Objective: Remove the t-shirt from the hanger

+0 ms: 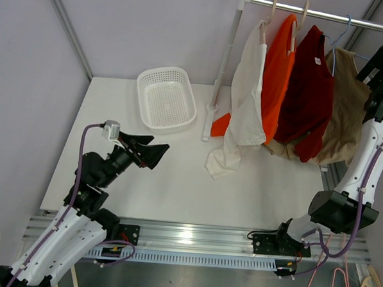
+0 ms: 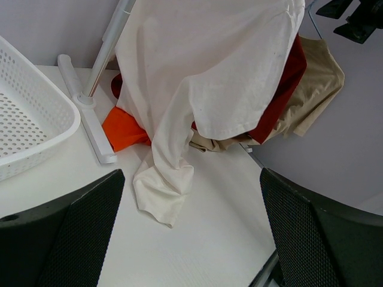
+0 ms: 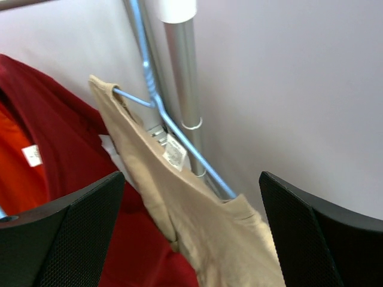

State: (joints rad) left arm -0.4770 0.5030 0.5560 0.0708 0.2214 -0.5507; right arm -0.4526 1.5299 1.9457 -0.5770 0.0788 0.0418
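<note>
Tan t-shirt (image 3: 209, 239) untouched; L pincer (image 2: 191, 174), R pincer (image 3: 191, 176) wide, empty.

Four garments, four hangers showing, one basket, one rack.
The one rack (image 1: 326, 15) carries one white long-sleeved shirt (image 1: 249, 88), one orange t-shirt (image 1: 278, 77), one dark red t-shirt (image 1: 306, 92) and one tan top (image 1: 347, 113). Two wooden hanger hooks (image 1: 274, 5) (image 1: 306, 9) and two blue wire hangers (image 3: 179, 134) show. One white basket (image 1: 163, 70) stands on the bench (image 1: 176, 181).

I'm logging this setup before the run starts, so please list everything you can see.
white long-sleeved shirt: one, leftmost on rail
orange t-shirt: one, second on rail
dark red t-shirt: one, third
tan t-shirt: one, rightmost, on blue hanger
rail: one, silver, top right
basket: one, white, far left of table
table: one, white
spare hangers: count unclear, pale, bottom right
left gripper: one, black, open over table
right gripper: one, black, open facing tan t-shirt
</note>
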